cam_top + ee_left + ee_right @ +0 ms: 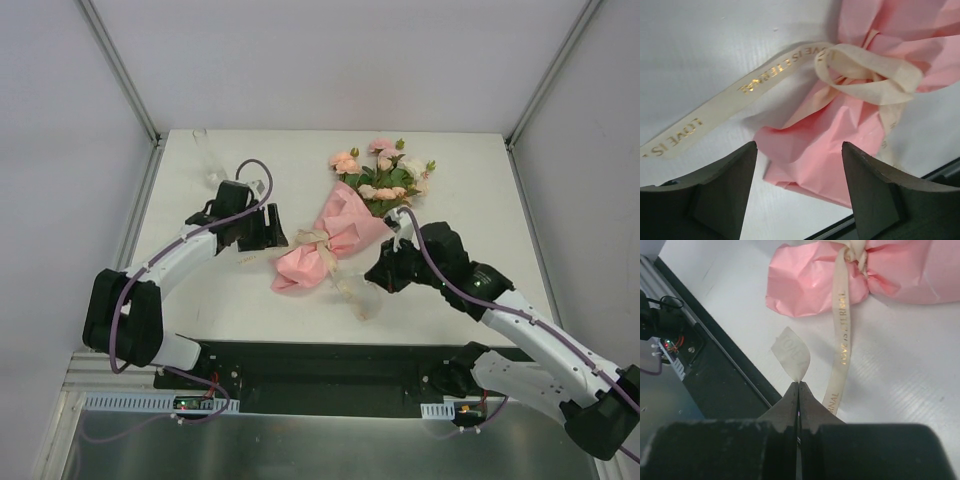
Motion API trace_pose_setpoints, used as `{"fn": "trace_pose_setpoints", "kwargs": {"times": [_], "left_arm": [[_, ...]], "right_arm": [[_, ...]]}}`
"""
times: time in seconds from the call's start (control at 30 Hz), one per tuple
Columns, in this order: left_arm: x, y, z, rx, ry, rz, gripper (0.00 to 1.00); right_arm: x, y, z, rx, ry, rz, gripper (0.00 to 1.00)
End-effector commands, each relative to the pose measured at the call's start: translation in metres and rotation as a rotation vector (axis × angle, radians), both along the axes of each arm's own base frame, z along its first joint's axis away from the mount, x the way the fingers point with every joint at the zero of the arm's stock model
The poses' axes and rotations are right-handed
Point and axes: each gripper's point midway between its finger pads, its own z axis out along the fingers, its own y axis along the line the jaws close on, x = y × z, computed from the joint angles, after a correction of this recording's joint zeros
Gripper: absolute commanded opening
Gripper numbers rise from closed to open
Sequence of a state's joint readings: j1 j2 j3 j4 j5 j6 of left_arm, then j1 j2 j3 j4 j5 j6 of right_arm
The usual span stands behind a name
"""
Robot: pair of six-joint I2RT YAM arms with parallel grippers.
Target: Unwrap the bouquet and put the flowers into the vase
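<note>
White table (450, 300) is bearing the bouquet (335, 240), which is lying on its side at centre. Its crumpled pink paper cone, cinched at the waist, is opening toward the far right, where pink, peach and cream flowers (385, 175) with green leaves are spilling out. Left gripper (799, 147), jaws spread, is hovering by the cone's closed end. Right gripper (798, 384), fingers pressed together, is pinching one tail of the cream, gold-lettered ribbon (715, 105) knotted round the waist. Clear vase (203, 150) is standing far left, well apart
</note>
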State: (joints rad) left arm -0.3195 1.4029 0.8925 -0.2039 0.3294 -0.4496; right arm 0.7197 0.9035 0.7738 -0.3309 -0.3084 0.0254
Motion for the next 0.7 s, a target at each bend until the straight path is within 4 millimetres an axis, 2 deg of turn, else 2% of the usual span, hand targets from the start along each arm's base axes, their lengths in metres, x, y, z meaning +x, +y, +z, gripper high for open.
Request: {"fn": "trace_pose_setpoints", "kwargs": {"times": [0.0,0.07,0.1,0.13,0.23,0.4,0.47,0.67], "left_arm": [[0.000,0.038,-0.016,0.258,0.016,-0.023,0.66],[-0.002,0.042,-0.026,0.326,0.043,-0.054,0.66],[-0.003,0.055,-0.032,0.427,0.044,-0.051,0.67],[-0.003,0.057,-0.035,0.468,0.037,-0.061,0.72],[-0.002,0.062,-0.044,0.574,0.034,-0.071,0.73],[0.006,0.054,-0.059,0.582,0.080,-0.077,0.70],[0.008,0.057,-0.064,0.605,0.089,-0.054,0.70],[0.007,0.054,-0.087,0.628,0.153,-0.059,0.69]], "right_arm": [[0.009,-0.021,-0.004,-0.079,-0.038,-0.094,0.00],[0.011,-0.025,-0.002,-0.079,-0.059,-0.117,0.00],[0.012,-0.028,0.002,-0.070,-0.078,-0.128,0.00],[0.013,-0.030,0.002,-0.071,-0.090,-0.141,0.00],[0.014,-0.033,0.004,-0.052,-0.111,-0.161,0.00],[0.012,-0.032,0.002,-0.017,-0.101,-0.174,0.01],[0.012,-0.031,0.003,-0.005,-0.106,-0.170,0.01],[0.013,-0.032,0.003,-0.007,-0.119,-0.167,0.01]]}}
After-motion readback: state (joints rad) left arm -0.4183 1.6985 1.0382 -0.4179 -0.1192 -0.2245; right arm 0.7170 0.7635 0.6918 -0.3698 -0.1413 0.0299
